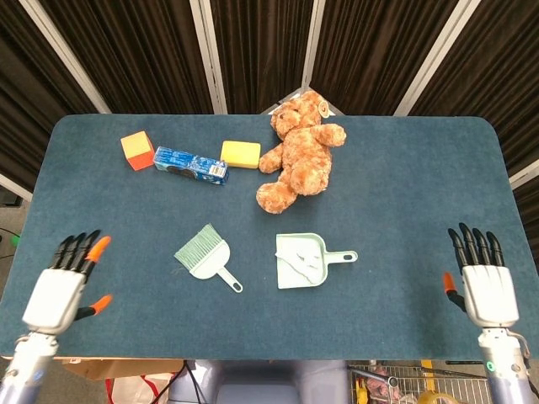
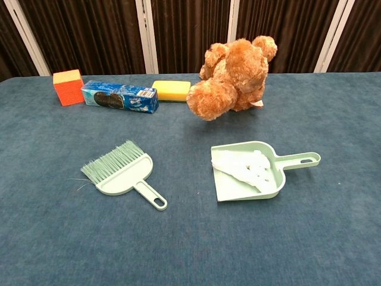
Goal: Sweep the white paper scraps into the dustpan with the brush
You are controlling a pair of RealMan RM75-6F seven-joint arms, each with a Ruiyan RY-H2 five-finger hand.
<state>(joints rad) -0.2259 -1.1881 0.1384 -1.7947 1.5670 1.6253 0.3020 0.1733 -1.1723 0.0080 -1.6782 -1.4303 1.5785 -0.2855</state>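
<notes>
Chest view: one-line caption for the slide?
Brush lies flat beside the dustpan holding the white paper scraps; no hands in frame.

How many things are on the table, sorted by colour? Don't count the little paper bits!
Mint green: 2, the brush and the dustpan
Orange: 1, the cube
Blue: 1, the long snack box
Yellow: 1, the sponge
Brown: 1, the teddy bear
Total: 6
</notes>
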